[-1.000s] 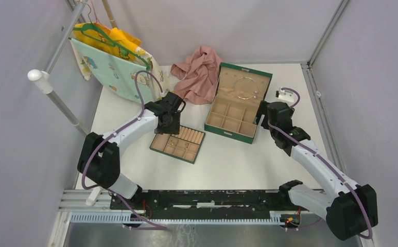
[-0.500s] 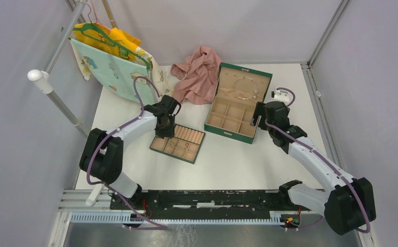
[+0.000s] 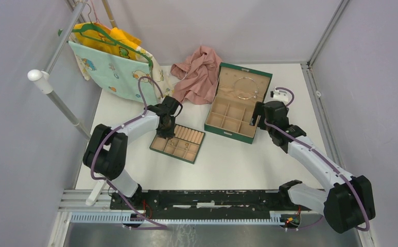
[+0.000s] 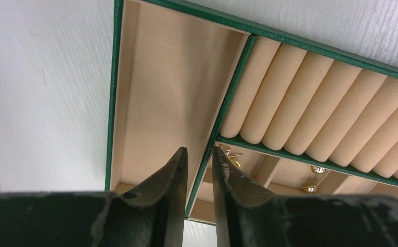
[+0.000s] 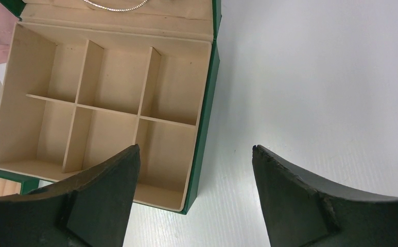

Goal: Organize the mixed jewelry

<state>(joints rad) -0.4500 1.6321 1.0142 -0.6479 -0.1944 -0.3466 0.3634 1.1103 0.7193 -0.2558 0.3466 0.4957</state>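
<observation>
**A:** What stood on the table [image 3: 227,159]?

**B:** The green box [image 3: 229,135] was open at the back right with its compartments bare. The silvery wire loop [image 5: 114,7] lay on the lining of its lid. Nearer, to the left, sat the tray [image 4: 115,103], with the pale gold pieces [image 4: 228,154] in its small cells.

**A:** And the grippers?

**B:** The right gripper [image 5: 195,147] hung wide open and empty over the box's right wall. The left gripper [image 4: 198,152] hovered low over the tray with its jaws a narrow slit apart, and nothing showed between them.

**A:** What was the risk?

**B:** Its fingertips straddled a green divider [image 4: 222,108], and one gold piece lay just beside them. If they came down there, I judged they would pinch the divider instead, jolt the tray and scatter the pieces.
</observation>
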